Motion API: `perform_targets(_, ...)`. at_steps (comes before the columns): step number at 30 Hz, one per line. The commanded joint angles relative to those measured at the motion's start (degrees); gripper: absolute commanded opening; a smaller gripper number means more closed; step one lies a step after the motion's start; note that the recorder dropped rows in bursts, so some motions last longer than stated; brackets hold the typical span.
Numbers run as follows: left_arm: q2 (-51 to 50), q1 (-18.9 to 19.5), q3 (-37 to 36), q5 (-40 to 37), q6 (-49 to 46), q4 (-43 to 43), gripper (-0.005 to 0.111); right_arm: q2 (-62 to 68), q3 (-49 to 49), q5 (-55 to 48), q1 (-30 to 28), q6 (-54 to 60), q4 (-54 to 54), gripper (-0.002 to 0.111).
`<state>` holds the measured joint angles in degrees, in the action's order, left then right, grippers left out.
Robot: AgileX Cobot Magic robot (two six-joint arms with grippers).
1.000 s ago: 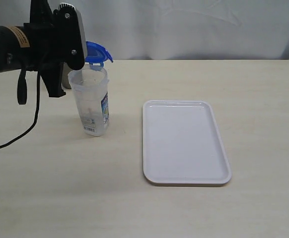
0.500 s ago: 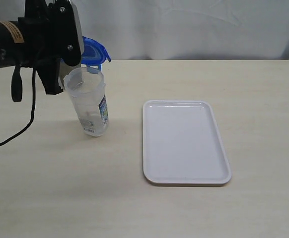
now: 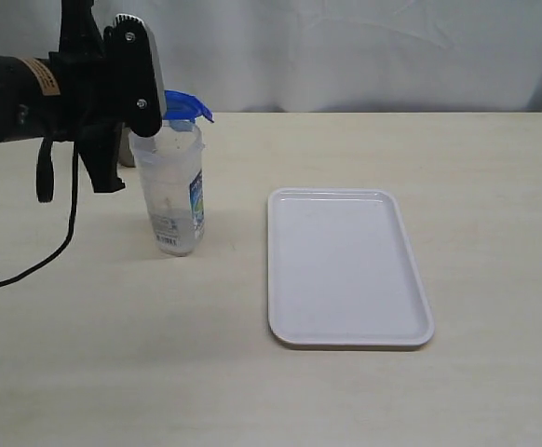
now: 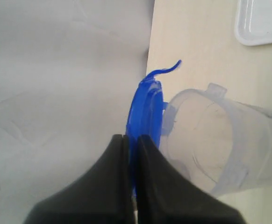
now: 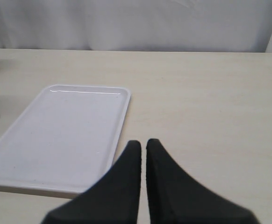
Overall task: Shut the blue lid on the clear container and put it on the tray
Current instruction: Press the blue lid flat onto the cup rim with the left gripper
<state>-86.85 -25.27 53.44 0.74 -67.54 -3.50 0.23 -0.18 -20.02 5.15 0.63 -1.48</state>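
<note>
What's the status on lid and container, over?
Left fingers shut on blue lid, edge-on by open clear container. Right fingers shut, empty. Nothing between container and tray.

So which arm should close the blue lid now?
Left. The left claw pinches the blue lid beside the open clear container; the right claw hangs shut and empty near the tray.

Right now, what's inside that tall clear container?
Nothing shows: through its open mouth the clear container looks empty down to the bottom. From the side, its label hides part of the interior.
</note>
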Motion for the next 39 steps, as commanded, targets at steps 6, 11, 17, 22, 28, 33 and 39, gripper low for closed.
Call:
perform_targets(6, -0.13, -3.12, -0.09, -3.38, 0.38, 1.39, 0.0, -0.23, 0.18, 0.2, -0.38, -0.24, 0.43, 0.004)
perform_targets(11, -0.13, -4.42, -0.09, -6.77, 0.38, 1.39, 0.0, -0.23, 0.18, 0.2, -0.38, -0.24, 0.43, 0.004)
perform_targets(17, -0.13, -4.12, -0.09, -9.21, 0.38, 1.27, 0.0, -0.23, 0.18, 0.2, -0.38, -0.24, 0.43, 0.004)
perform_targets(22, -0.13, -4.12, -0.09, -10.86, 0.38, 1.27, 0.0, -0.23, 0.18, 0.2, -0.38, -0.24, 0.43, 0.004)
perform_targets(28, -0.13, -4.03, -0.09, -13.26, 0.5, 1.27, 0.0, -0.23, 0.18, 0.2, -0.38, -0.24, 0.43, 0.004)
perform_targets(33, -0.13, -4.03, -0.09, -13.15, 0.5, 1.27, 0.0, -0.23, 0.18, 0.2, -0.38, -0.24, 0.43, 0.004)
perform_targets(39, -0.13, -2.91, -0.09, -11.21, 0.5, 1.27, 0.0, -0.23, 0.18, 0.2, -0.38, -0.24, 0.43, 0.004)
